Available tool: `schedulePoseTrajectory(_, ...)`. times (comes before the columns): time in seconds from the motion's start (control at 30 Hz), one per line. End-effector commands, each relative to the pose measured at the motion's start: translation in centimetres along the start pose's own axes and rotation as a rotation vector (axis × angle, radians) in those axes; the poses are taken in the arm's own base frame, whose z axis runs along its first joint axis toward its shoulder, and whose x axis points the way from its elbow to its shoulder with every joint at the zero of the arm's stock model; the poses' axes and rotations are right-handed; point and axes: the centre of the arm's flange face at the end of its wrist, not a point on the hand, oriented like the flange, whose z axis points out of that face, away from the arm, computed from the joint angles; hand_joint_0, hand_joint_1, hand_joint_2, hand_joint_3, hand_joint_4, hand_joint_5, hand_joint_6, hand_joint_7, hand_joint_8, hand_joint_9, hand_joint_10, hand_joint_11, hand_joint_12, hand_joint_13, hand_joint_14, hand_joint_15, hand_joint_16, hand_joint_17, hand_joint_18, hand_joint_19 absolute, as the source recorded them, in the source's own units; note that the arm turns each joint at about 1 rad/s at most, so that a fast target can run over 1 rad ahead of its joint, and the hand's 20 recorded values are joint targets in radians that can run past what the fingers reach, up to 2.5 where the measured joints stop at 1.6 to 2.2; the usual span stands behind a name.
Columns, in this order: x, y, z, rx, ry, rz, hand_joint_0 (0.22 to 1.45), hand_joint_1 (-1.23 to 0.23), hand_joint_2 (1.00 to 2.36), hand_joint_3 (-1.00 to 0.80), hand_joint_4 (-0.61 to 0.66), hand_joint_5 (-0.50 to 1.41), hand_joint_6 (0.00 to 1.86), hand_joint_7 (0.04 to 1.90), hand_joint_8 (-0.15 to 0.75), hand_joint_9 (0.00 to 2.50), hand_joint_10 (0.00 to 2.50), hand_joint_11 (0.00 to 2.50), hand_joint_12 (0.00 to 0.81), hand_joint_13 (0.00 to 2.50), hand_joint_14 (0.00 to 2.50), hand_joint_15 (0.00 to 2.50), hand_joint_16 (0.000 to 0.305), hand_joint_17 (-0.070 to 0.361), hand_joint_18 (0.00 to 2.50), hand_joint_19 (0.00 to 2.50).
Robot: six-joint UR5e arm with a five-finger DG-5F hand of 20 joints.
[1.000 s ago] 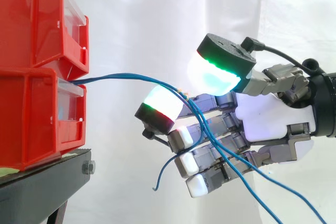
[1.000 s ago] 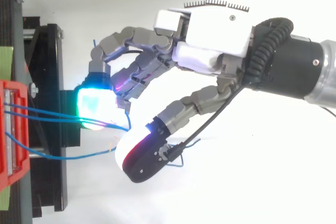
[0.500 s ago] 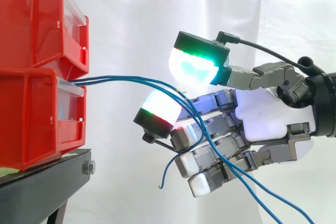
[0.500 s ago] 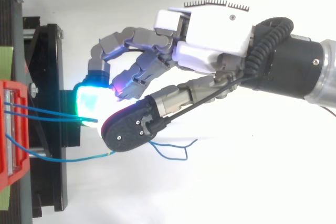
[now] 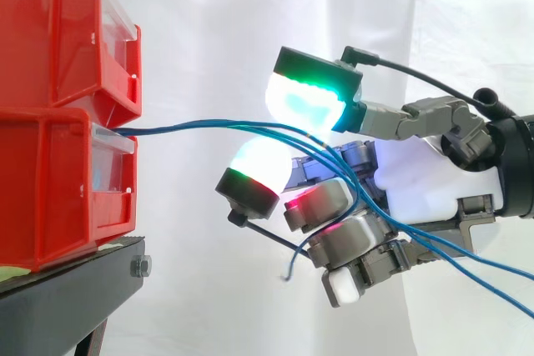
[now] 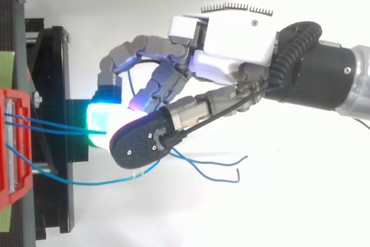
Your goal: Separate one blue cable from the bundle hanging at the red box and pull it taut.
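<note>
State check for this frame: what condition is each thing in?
robot hand: fingers curled round the blue cables.
blue cables: bunched together, running from the lower red bin into the hand, gently bowed, not taut; ends hang loose.
lower red bin: upright on the black stand.
upper red bin: stacked on top.

The fingers (image 5: 304,102) are grey with black-backed pads. The upper pad glows white and cyan with a green edge, the one below it white with a green and red band, and the curled ones show red, perhaps magenta. The hand (image 5: 425,185) has a white palm. Blue cables (image 5: 209,127) pass through the fingers. Beyond the fingertips are red bins (image 5: 58,147) on a black stand (image 5: 67,289), and behind the fingers a white curtain (image 5: 217,22).
</note>
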Motion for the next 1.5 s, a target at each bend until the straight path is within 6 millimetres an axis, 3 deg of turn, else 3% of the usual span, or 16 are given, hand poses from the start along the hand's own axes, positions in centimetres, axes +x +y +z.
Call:
schedulePoseTrajectory(0.0, 0.11, -0.08, -0.02, 0.002, 0.012, 0.001, 0.53, -0.73, 1.0, -0.5, 0.14, -0.21, 0.82, 0.96, 0.254, 1.1, 0.0, 1.58, 0.383, 1.16, 0.02, 1.37, 0.051, 0.114, 0.88, 0.72)
schedulePoseTrajectory(0.17, 0.12, -0.08, -0.02, 0.002, 0.013, 0.001, 0.54, -0.72, 1.0, -0.5, 0.14, -0.21, 0.8, 0.95, 0.255, 1.07, 0.0, 1.57, 0.373, 1.19, 0.02, 1.44, 0.05, 0.113, 0.89, 0.72)
schedulePoseTrajectory(0.43, 0.26, 0.0, 0.01, 0.0, 0.015, 0.001, 0.56, -0.74, 1.0, -0.5, 0.14, -0.21, 0.8, 0.95, 0.254, 1.06, 0.0, 1.56, 0.339, 1.29, 0.09, 1.79, 0.05, 0.111, 0.96, 0.8)
schedulePoseTrajectory(0.83, 0.13, -0.06, -0.01, 0.001, 0.014, 0.001, 0.6, -0.75, 1.0, -0.5, 0.14, -0.2, 0.8, 0.95, 0.249, 1.09, 0.0, 1.57, 0.311, 1.25, 0.71, 1.65, 0.048, 0.107, 1.01, 0.87)
schedulePoseTrajectory(1.1, 0.24, -0.07, -0.02, 0.001, 0.015, 0.001, 0.68, -0.78, 1.01, -0.43, 0.11, -0.2, 0.8, 0.97, 0.246, 1.11, 0.0, 1.61, 0.317, 1.25, 0.75, 1.67, 0.047, 0.106, 1.03, 0.88)
schedulePoseTrajectory(1.47, 0.36, -0.08, -0.03, 0.001, 0.017, 0.001, 0.67, -0.79, 1.01, -0.29, 0.12, -0.21, 0.82, 0.95, 0.246, 1.12, 0.1, 1.58, 0.318, 1.25, 0.83, 1.62, 0.047, 0.105, 1.04, 0.87)
